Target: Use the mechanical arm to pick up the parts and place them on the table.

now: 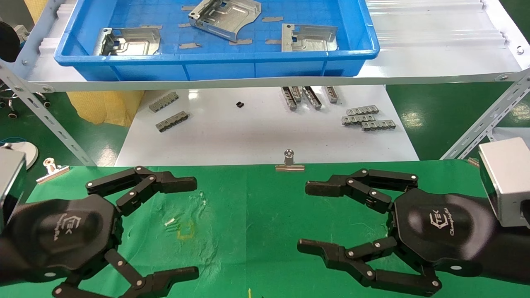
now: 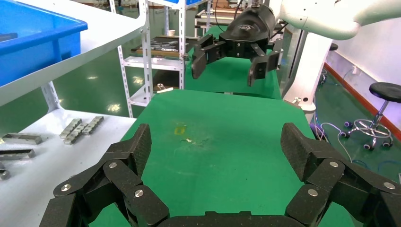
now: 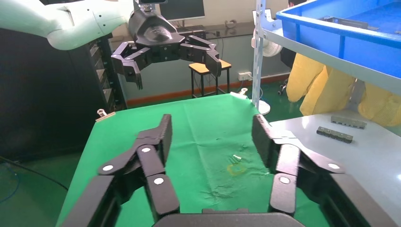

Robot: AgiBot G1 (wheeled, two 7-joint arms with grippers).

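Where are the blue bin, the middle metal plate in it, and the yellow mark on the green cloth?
blue bin (image 1: 215, 68): head view, on its front wall.
middle metal plate (image 1: 225, 16): head view, centre of the embossed face.
yellow mark (image 1: 185, 231): head view, on the faint square outline, between the two grippers.

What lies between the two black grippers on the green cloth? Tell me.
Only creased green cloth with a faint yellow square mark and a few small white bits separates the open left gripper and open right gripper, per the head view.
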